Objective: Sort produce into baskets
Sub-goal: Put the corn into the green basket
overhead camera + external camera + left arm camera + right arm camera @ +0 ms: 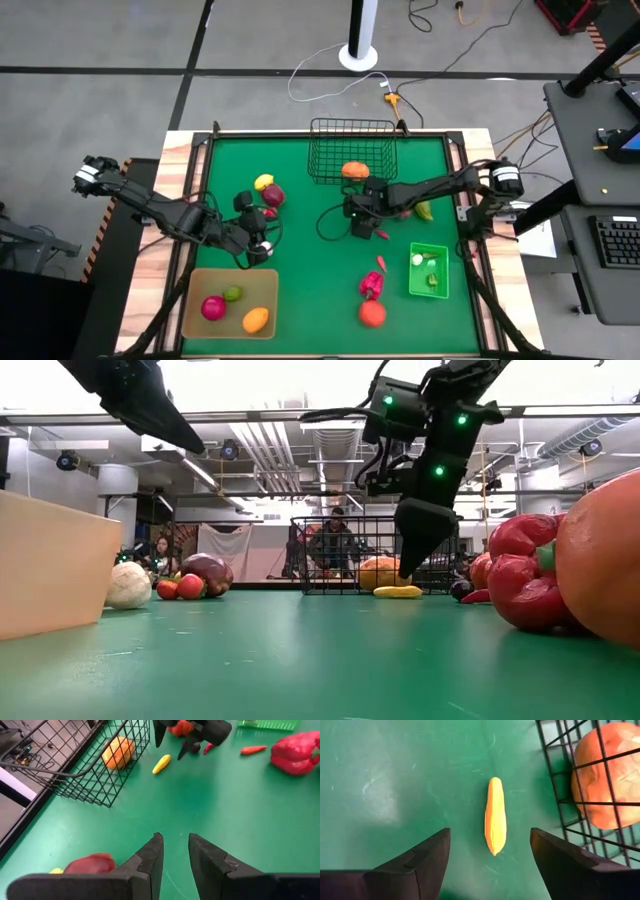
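Fingers of the right gripper (490,862) are spread wide apart, and nothing is held between them. A small yellow corn cob (495,815) is seen lying on the green table (310,250) just past the gap, not touched. Close beside the cob stands the black wire basket (352,150), with an orange fruit (607,775) inside it.

The left gripper (175,857) is held high over bare green mat, its fingers nearly together with a thin gap, and nothing is gripped. A dark red fruit (90,864) and a yellow piece are seen next to it.

Three fruits are kept in the tan tray (197,305) near the front edge. The green bin (443,272) sits on the right side. A red pepper (371,285) and an orange ball (372,314) lie beside it. Open mat is left in the middle.
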Motion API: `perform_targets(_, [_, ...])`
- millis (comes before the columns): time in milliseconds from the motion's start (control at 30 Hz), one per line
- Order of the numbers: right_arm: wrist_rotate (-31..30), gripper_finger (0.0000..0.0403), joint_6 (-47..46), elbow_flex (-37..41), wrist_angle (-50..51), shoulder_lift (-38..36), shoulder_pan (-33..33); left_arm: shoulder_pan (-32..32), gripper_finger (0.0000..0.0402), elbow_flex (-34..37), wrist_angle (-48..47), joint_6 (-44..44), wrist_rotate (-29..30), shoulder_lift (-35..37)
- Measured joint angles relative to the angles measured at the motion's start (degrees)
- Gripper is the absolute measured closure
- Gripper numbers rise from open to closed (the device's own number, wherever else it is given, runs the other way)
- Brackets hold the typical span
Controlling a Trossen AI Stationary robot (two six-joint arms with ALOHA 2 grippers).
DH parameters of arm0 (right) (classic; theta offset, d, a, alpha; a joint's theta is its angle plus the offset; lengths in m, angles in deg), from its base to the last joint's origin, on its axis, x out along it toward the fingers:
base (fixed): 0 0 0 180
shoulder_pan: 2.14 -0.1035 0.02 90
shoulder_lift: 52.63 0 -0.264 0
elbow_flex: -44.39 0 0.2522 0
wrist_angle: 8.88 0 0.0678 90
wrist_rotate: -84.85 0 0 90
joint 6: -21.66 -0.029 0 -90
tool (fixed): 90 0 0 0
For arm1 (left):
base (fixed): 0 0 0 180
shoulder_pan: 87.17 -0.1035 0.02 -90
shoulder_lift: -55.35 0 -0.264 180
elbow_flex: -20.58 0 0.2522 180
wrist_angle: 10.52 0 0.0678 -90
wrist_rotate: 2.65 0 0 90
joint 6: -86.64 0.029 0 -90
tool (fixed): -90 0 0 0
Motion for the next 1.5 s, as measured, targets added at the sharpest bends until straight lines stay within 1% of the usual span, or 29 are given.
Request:
perform_targets(67, [1.0, 0.0143, 0.0, 0.0, -0.4, 0.0, 0.7, 0.0, 0.0326, 0.2, 0.1, 0.4, 0.0, 0.0])
perform_targets(267, [1.0, 0.0146, 0.0, 0.3, -1.2, 0.8, 1.1, 0.0, 0.0326, 0.9, -0.1, 0.7, 0.0, 0.0])
perform_targets(500, [1.0, 0.0144, -0.1, 0.8, -1.7, 3.8, 1.6, 0.0, 0.0326, 1.0, 0.0, 1.0, 0.0, 0.0])
perform_targets(767, [1.3, 0.0168, -0.5, 1.0, -2.0, 4.4, 1.6, 0.0, 0.0326, 1.0, 0.0, 1.0, 0.0, 0.0])
perform_targets(900, [2.7, 0.0197, -0.5, 1.0, -2.1, 4.4, 1.6, 0.0, 0.0326, 1.0, 0.1, 1.0, 0.0, 0.0])
perform_targets(1067, [5.0, 0.0246, -0.2, 1.0, -2.1, 4.4, 1.6, 0.0, 0.0326, 1.0, 0.1, 1.0, 0.0, 0.0])
perform_targets(1500, [5.6, 0.0373, -1.4, 1.1, -1.7, 4.3, 1.5, 0.0, 0.0326, 1.0, 0.1, 1.0, 0.0, 0.0])
